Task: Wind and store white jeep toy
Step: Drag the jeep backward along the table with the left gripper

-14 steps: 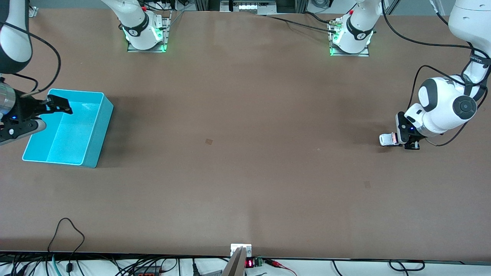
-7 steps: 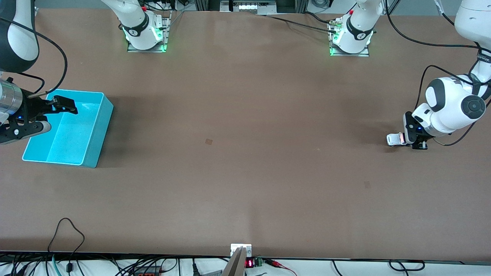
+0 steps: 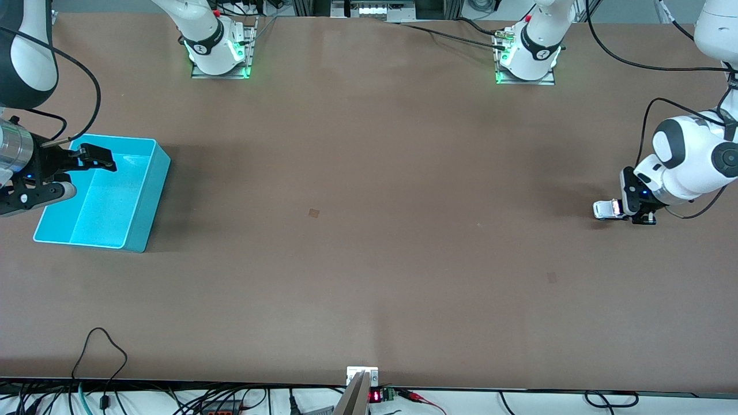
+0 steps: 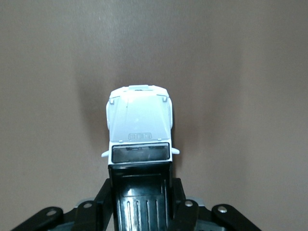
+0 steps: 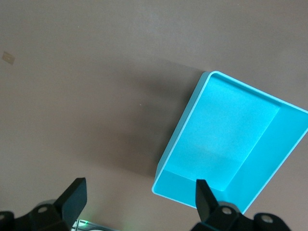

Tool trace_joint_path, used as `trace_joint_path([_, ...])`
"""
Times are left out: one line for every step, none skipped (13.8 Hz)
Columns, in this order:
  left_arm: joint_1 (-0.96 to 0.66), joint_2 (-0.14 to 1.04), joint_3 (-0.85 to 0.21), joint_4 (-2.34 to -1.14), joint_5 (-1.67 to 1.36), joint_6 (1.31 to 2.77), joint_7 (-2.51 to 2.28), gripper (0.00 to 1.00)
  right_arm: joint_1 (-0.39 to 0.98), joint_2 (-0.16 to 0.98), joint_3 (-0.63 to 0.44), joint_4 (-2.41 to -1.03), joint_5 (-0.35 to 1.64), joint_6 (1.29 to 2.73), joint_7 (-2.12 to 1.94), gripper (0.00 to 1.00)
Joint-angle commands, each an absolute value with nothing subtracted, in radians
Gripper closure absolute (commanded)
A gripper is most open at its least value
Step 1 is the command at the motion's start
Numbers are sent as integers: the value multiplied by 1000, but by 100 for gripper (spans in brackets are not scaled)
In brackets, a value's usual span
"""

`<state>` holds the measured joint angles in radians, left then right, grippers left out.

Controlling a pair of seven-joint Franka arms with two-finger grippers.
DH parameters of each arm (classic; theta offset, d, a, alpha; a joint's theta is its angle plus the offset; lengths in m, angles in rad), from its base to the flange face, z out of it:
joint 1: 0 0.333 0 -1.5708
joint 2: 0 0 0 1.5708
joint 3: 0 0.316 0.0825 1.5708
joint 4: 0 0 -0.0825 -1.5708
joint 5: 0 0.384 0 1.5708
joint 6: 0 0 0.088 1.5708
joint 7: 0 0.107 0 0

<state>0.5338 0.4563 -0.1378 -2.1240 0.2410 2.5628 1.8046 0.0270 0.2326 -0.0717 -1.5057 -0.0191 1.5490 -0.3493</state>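
The white jeep toy [image 3: 604, 209] has a black roof panel and rests at table level near the left arm's end of the table. My left gripper [image 3: 627, 208] is shut on its rear part, its fingers on either side of the black roof. In the left wrist view the jeep [image 4: 139, 122] points away from the left gripper [image 4: 140, 195]. The turquoise bin [image 3: 154, 178] stands empty at the right arm's end. My right gripper [image 3: 78, 176] hovers open and empty over the bin's edge. The right wrist view shows the right gripper [image 5: 139, 192] and the bin [image 5: 231, 139].
The two arm bases [image 3: 219, 52] [image 3: 527, 57] stand along the table edge farthest from the front camera. Small tan marks [image 3: 313, 212] [image 3: 552, 277] lie on the brown tabletop. Cables [image 3: 104, 346] hang at the nearest edge.
My left gripper has drawn the jeep along the table toward the left arm's end. My right gripper shifted slightly over the bin, then held still.
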Motion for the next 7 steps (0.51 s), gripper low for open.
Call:
trace_joint_path([569,546,-144,-2092,276,2572,1850,77,28,225,-71,-1500,-21,1532,-331,0])
trace_joint_path([571,543,-144,-2092,276,2569,1858,73,28,227,-71,-1500,-21,1534,-331,0])
trace_joint_path([569,534,-146,-2094,276,2562,1859,57,28,227,-71,-1500,-21,1539,-331,0])
trace_joint_path([569,510,-162,-2094,273,2539,1858,16,28,230,-71,-1500,-21,1539,-331,0])
trace_joint_path([572,477,-199,-2091,273,2467,1859,0,28,232,-71,-1500,-21,1539,-331,0])
trace_joint_path([574,442,-215,-2074,272,2386,1859,0,28,232,-71,-1499,-21,1539,-331,0])
trace_joint_path([574,411,-245,-2053,265,2311,1859,0,28,232,-71,-1500,-21,1539,-331,0])
